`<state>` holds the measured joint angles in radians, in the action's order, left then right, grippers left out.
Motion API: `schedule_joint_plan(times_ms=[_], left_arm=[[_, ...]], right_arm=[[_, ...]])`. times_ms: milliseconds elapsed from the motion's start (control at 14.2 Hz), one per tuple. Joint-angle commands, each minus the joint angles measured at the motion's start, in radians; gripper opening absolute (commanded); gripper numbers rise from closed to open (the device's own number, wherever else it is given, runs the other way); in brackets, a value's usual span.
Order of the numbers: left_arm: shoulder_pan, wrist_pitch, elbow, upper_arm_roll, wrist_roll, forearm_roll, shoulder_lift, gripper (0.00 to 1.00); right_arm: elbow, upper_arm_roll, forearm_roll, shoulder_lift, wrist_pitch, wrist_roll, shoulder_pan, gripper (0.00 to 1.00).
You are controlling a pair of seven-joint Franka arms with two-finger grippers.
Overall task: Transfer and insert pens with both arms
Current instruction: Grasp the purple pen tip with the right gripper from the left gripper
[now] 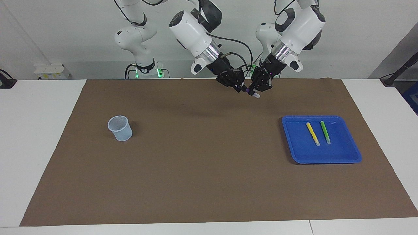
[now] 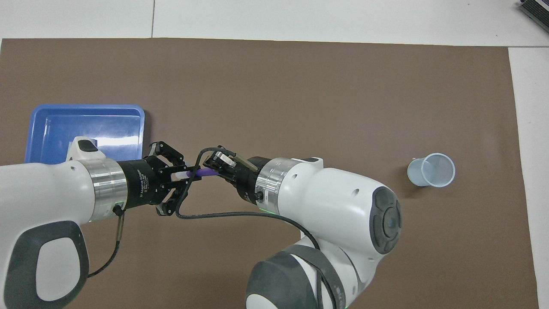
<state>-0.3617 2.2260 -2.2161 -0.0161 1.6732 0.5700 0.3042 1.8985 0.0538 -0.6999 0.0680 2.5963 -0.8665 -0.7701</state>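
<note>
Overhead view: the left gripper (image 2: pixel 185 176) is clamped on the whitish end of the purple pen (image 2: pixel 205 172), and the right gripper (image 2: pixel 216 169) has its fingers closed around the pen's other end, both held up over the brown mat (image 1: pixel 209 182). The yellow pen (image 1: pixel 313 133) and green pen (image 1: pixel 325 132) lie side by side in the blue tray (image 1: pixel 349 156). Bare mat separates the grippers from the mesh cup (image 1: pixel 120 128).

Two high, opposed views; table (image 1: pixel 49 107) shared
</note>
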Motion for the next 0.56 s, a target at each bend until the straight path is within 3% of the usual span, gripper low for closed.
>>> schedule_joint_plan(times_ms=[0, 494], left_arm=[[-0.017, -0.005, -0.033, 0.005, 0.005, 0.011, 0.03, 0.0], [-0.019, -0.006, -0.031, 0.005, -0.003, 0.011, 0.032, 0.0]], right_arm=[[-0.019, -0.003, -0.035, 0.013, 0.013, 0.018, 0.0, 0.0], [-0.019, -0.003, -0.092, 0.012, 0.013, 0.03, 0.006, 0.0]])
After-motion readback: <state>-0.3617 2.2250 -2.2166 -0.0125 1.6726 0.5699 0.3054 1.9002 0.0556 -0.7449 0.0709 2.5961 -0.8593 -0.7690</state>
